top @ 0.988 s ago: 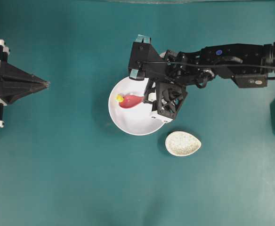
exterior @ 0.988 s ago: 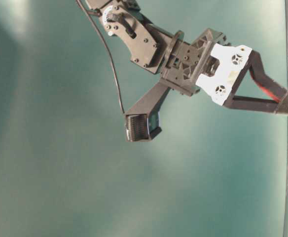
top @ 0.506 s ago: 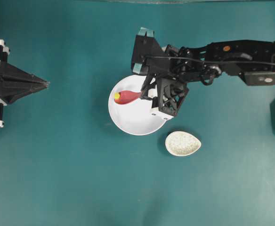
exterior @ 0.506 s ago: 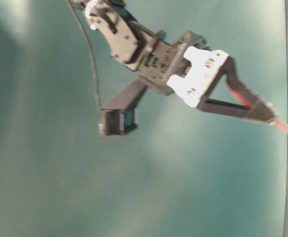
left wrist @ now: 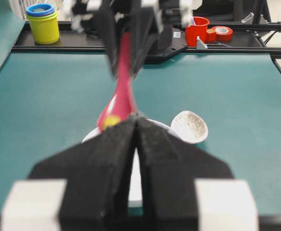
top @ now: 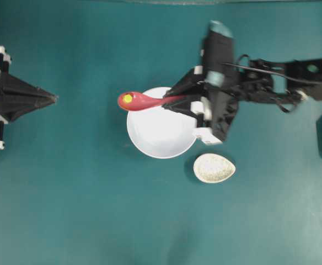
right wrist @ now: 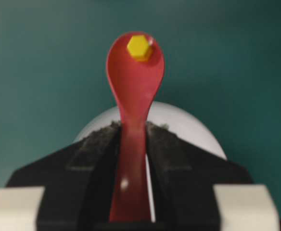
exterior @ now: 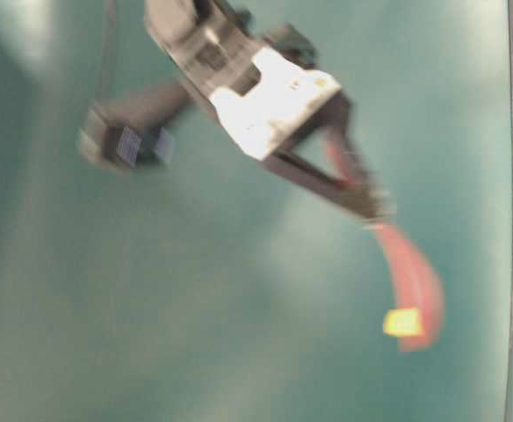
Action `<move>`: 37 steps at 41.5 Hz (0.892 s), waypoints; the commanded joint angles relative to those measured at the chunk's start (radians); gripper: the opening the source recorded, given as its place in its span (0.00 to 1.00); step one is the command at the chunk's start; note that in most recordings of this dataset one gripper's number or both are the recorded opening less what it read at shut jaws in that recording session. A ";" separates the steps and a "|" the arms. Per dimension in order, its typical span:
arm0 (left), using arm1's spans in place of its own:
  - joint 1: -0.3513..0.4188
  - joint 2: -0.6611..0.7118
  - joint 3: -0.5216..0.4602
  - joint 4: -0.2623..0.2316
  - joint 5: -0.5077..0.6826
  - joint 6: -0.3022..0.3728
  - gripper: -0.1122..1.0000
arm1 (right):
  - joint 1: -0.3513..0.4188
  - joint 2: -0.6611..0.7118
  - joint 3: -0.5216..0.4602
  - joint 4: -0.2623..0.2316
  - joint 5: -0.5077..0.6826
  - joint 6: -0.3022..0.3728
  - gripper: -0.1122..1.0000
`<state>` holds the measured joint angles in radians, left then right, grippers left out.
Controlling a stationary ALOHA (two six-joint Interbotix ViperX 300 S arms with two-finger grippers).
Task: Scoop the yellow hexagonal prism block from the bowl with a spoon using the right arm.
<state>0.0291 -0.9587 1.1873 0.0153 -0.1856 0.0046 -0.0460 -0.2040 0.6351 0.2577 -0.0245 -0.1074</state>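
From above, the right arm's jaws pinch the spoon (top: 141,101) by its handle over the bowl (top: 160,132). Its own camera shows the yellow block (right wrist: 139,47) in the scoop (a clear hexagon). The left jaws are pressed shut together.

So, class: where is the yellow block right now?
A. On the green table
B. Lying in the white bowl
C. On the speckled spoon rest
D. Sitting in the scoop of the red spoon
D: the block sits near the tip of the spoon, whose handle the right gripper clamps.
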 commanded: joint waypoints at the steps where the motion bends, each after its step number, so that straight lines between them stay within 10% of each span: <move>1: 0.000 0.008 -0.009 0.003 -0.009 0.000 0.10 | 0.026 -0.067 0.054 -0.002 -0.147 0.006 0.30; 37: 0.002 0.003 -0.009 0.003 -0.011 -0.003 0.10 | 0.038 -0.284 0.112 -0.051 -0.049 -0.006 0.30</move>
<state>0.0291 -0.9587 1.1873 0.0153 -0.1871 0.0015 -0.0092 -0.4694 0.7578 0.2148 -0.0706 -0.1135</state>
